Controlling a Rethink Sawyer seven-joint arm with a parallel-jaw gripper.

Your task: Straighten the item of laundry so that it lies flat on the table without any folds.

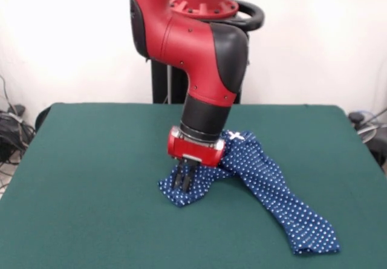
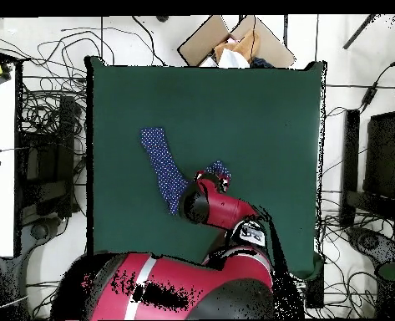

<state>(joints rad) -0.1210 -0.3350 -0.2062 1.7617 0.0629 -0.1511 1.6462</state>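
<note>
One gripper (image 1: 182,181) is clamped on the bunched trousers (image 1: 275,197), cables (image 2: 46,109) ringing the table (image 1: 91,160).

No text, label, brand, number or sign can be read in either view. The arm (image 1: 208,51) shows plain red and black shells, and a small white patch on it in the overhead view is too blurred to read. The trousers (image 1: 272,190) carry only white dots.
</note>
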